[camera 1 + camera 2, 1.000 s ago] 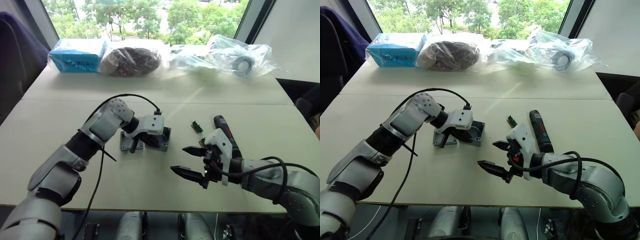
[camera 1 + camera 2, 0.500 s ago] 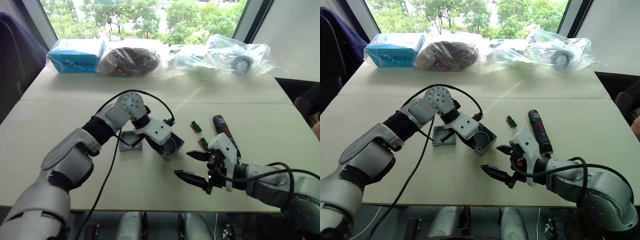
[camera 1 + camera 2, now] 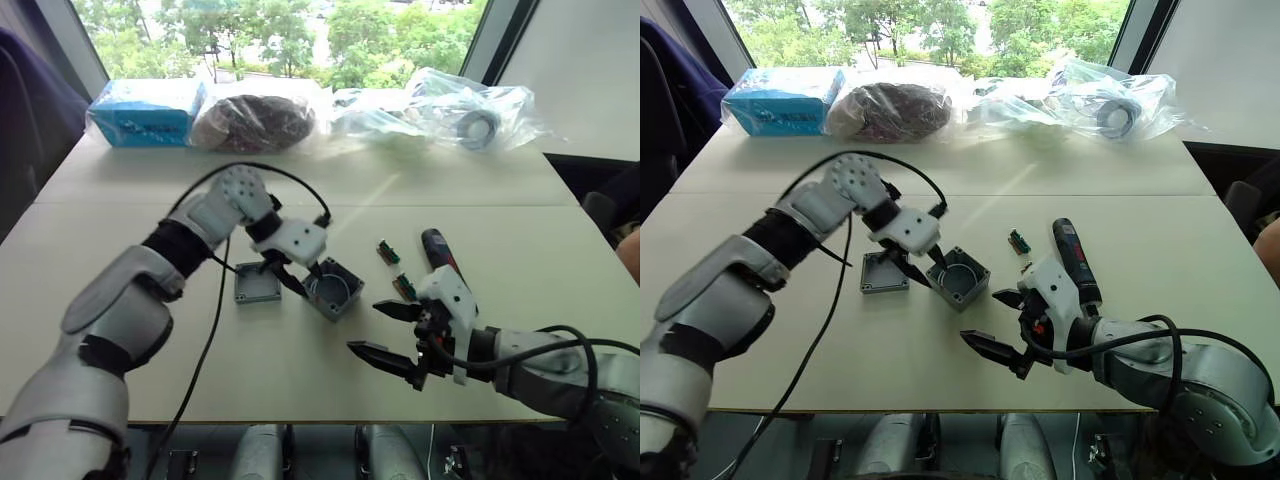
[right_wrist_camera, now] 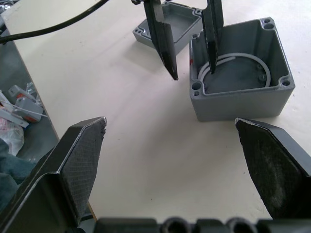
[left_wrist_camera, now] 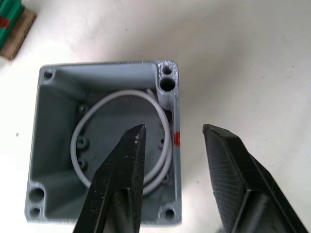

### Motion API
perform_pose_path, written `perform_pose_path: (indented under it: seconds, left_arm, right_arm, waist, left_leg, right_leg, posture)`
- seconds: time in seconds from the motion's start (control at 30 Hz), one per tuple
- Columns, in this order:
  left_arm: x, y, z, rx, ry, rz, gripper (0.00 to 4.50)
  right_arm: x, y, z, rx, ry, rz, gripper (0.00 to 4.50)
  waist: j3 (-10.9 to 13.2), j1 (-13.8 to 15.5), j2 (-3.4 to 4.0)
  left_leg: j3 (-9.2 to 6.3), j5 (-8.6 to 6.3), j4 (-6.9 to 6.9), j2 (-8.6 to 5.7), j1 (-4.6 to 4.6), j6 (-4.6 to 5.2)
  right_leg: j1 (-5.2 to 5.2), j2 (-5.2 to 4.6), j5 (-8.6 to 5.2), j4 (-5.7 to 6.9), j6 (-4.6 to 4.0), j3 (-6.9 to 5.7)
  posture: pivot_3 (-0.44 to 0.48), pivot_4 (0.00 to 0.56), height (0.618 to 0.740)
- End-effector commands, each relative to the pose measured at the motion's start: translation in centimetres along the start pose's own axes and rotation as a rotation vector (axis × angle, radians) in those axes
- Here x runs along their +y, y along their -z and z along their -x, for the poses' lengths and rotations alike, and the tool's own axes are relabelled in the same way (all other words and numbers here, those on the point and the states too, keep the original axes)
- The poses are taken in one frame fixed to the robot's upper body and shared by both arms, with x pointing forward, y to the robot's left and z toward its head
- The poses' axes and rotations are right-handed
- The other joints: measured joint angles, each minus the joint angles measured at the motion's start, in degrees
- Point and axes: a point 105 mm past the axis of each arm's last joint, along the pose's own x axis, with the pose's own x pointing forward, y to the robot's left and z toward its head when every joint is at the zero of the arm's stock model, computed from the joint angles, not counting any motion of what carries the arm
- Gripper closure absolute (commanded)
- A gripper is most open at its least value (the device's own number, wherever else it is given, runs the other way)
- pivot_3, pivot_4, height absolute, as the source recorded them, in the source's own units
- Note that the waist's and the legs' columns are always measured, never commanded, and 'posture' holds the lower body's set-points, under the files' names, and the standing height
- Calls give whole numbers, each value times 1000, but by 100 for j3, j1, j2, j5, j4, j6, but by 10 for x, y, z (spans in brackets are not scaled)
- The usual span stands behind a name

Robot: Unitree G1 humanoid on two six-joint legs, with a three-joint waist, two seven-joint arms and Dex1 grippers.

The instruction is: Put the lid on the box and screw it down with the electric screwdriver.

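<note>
We see the main risk at the box (image 3: 333, 289): our left gripper (image 5: 172, 141) hangs with its fingers spread astride one wall, one finger inside the cavity over the white ring and the other outside by the small red mark, so any sideways drift of that arm could, in our judgement, catch the wall and tip or skid the box across the table (image 3: 300, 380). The box sits open side up and turned at an angle to the lid (image 3: 258, 283), which lies just beside it on the robot's left, rim up; if we reach for the lid from this pose, the finger inside the box has to clear the wall first, or it may drag the box along. A second worry is alignment (the corner screw holes are small), since a lid dropped on skewed would leave the screws nowhere to go. Our right gripper (image 3: 392, 332) is spread wide and holds nothing, hovering low over the table near the front edge, with the box well ahead of it and to its left. The electric screwdriver (image 3: 1073, 259) lies flat on the table just behind that right hand, close to the small green connector blocks (image 3: 393, 253); a careless backward sweep could, we think, roll it away or scatter those blocks.
</note>
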Motion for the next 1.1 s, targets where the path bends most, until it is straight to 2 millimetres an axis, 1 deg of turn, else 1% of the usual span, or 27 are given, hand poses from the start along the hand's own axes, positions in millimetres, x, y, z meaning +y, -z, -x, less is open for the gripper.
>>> perform_pose_path:
  seconds: [0.03,0.07,0.1,0.13,0.17,0.23,0.27,0.33,0.43,0.5,0.63,0.77,0.97,1.1]
  left_arm:
    - [11,-23,70,-126,-259,233,2583]
    - [11,-20,85,-145,-339,340,2583]
    - [12,-18,95,-168,-422,453,2583]
    - [13,-15,101,-180,-510,539,2583]
    - [12,-14,104,-187,-562,590,2583]
    - [2,-3,101,-132,-651,745,2583]
    - [-7,7,98,-82,-698,843,2583]
    - [-21,21,93,-14,-779,1000,2583]
    - [-42,33,81,34,-835,1223,2583]
    - [-50,38,78,50,-862,1301,2583]
    - [-60,52,77,75,-918,1384,2583]
    - [-64,61,62,70,-897,1441,2583]
    - [-65,75,47,95,-899,1523,2583]
    - [-64,82,37,127,-887,1562,2583]
  right_arm:
    - [6,-26,5,-55,-70,96,0]
    - [6,-30,5,-52,-78,122,0]
    - [5,-34,4,-51,-87,141,0]
    - [5,-37,3,-48,-100,158,0]
    - [5,-39,2,-47,-108,167,0]
    - [4,-41,-1,-31,-123,210,0]
    - [3,-41,-4,-9,-125,249,0]
    - [1,-40,-9,21,-122,302,0]
    - [-1,-37,-16,25,-134,331,0]
    - [-1,-36,-19,19,-143,337,0]
    - [-1,-36,-25,3,-147,348,0]
    - [0,-37,-28,-18,-143,349,0]
    - [0,-36,-30,-33,-125,341,0]
    - [1,-34,-29,-34,-107,335,0]
  waist:
    - [-2,48,2]
    - [0,24,2]
    - [2,-26,0]
    - [2,-61,-1]
    - [2,-85,-1]
    - [0,-73,1]
    - [0,-66,1]
    - [1,-93,0]
    - [4,-74,-10]
    - [3,-67,-11]
    - [3,-78,-11]
    - [2,-64,-11]
    - [0,30,-12]
    - [-5,43,-11]
  left_leg:
    - [-1,0,0,3,0,0]
    - [-1,0,0,1,0,0]
    - [3,0,2,1,-3,0]
    - [3,0,5,3,-4,0]
    - [-3,1,5,6,-3,0]
    - [-6,1,3,8,0,0]
    - [-8,1,3,7,1,-1]
    - [-5,1,3,5,2,-1]
    - [-5,4,4,4,2,-6]
    - [-6,6,5,3,2,-9]
    - [-6,8,5,4,4,-14]
    - [-5,13,3,4,6,-21]
    - [-3,17,3,1,9,-29]
    - [-2,13,2,-14,45,-23]
  right_leg:
    - [0,2,0,-1,0,-2]
    - [3,2,-1,-1,2,-5]
    - [-1,2,-1,1,2,1]
    - [-3,3,0,2,4,3]
    - [-1,5,-1,3,5,0]
    - [1,6,-9,7,18,-1]
    - [4,5,-11,8,21,-3]
    - [2,4,-12,11,21,1]
    - [2,4,-12,13,21,1]
    - [2,5,-11,14,21,0]
    - [1,5,-11,16,21,0]
    - [1,5,-11,19,21,0]
    - [3,2,-10,20,19,0]
    - [36,1,-11,18,18,0]
  posture:
    - [0,150,740]
    - [0,150,740]
    - [0,150,740]
    - [0,150,740]
    - [0,150,740]
    - [0,150,740]
    - [0,150,740]
    - [0,150,740]
    - [0,150,740]
    - [0,150,740]
    - [0,150,740]
    - [0,150,740]
    - [0,150,740]
    - [0,150,740]
